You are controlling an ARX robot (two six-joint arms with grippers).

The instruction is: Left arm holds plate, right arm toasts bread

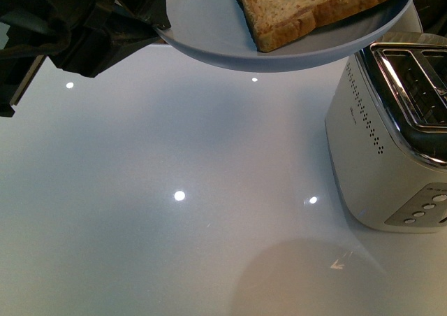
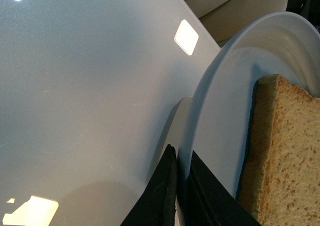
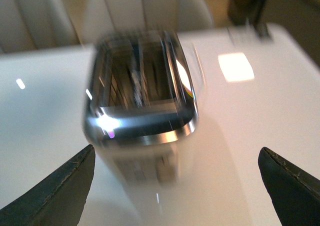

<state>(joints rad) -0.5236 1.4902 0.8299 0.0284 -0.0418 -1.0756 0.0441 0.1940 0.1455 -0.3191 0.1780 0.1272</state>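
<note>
My left gripper (image 1: 155, 28) is shut on the rim of the pale blue-grey plate (image 1: 209, 29) and holds it in the air above the table, at the top of the front view. The bread (image 1: 314, 5), a speckled brown slice with a tan crust, lies on the plate. In the left wrist view the black fingers (image 2: 162, 196) pinch the plate's rim (image 2: 210, 86), with the bread (image 2: 285, 151) beside them. My right gripper (image 3: 175, 186) is open and empty, above the toaster (image 3: 142, 96); that view is blurred. The right arm is not in the front view.
A white toaster (image 1: 384, 148) with chrome-edged slots on top stands at the right of the glossy white table (image 1: 174, 211), just below the plate's right edge. Pale chairs (image 3: 140, 11) stand beyond the table's far edge.
</note>
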